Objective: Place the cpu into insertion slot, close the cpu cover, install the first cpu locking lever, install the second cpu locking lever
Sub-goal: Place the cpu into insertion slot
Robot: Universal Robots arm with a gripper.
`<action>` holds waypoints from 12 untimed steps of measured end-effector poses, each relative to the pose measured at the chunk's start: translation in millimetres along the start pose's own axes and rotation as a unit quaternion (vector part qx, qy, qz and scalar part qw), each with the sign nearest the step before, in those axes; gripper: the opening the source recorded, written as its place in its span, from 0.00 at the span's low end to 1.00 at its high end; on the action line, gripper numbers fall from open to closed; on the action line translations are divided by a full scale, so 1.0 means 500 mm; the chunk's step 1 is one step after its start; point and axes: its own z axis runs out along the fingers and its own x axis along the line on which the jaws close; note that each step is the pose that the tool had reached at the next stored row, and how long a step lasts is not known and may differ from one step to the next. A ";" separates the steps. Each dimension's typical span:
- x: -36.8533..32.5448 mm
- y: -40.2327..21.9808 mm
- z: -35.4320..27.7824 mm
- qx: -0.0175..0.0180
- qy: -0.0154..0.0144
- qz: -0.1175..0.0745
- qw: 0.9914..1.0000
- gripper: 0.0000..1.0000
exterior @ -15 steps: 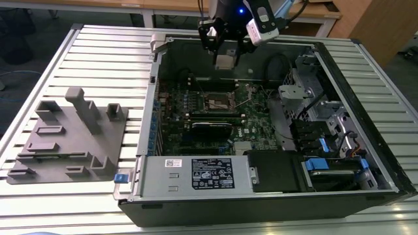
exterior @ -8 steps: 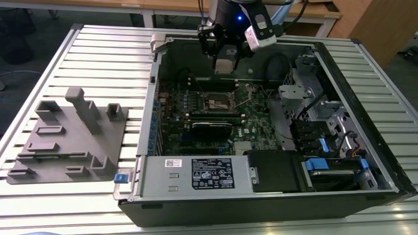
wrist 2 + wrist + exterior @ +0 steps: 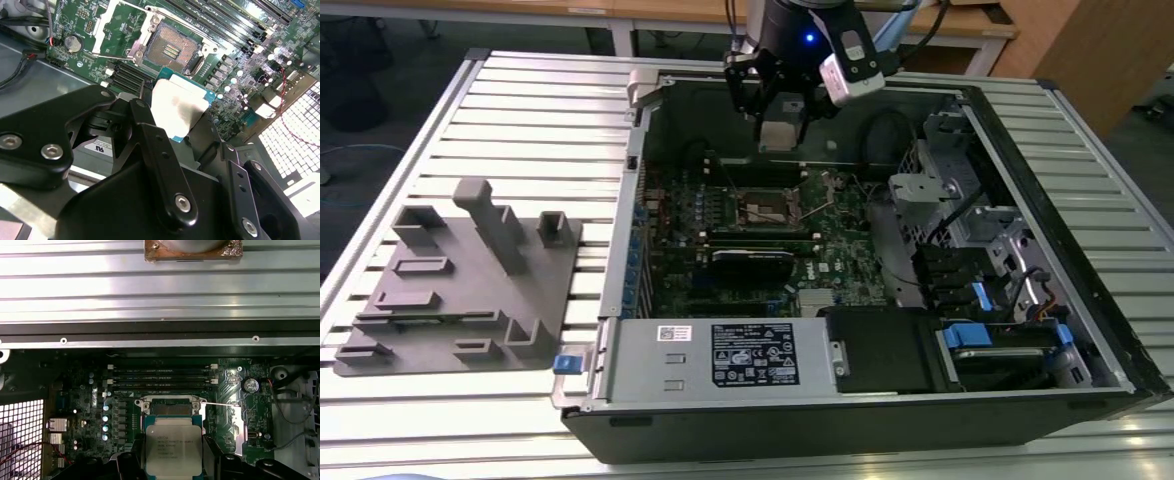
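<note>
Cpu [image 3: 173,449], clamped in the gripper [image 3: 173,462], hangs above the motherboard [image 3: 75,390] near the uncovered insertion slot [image 3: 170,50] inside the computer case [image 3: 854,430].

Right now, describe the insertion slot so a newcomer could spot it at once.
Inside the open computer case lies a green motherboard. Near its middle sits the insertion slot, empty. Unlike the long memory slots beside it, it is square, dark-centred, silver-rimmed.
</note>
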 end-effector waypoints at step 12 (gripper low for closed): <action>0.000 -0.002 0.018 0.000 0.000 0.000 1.000 0.54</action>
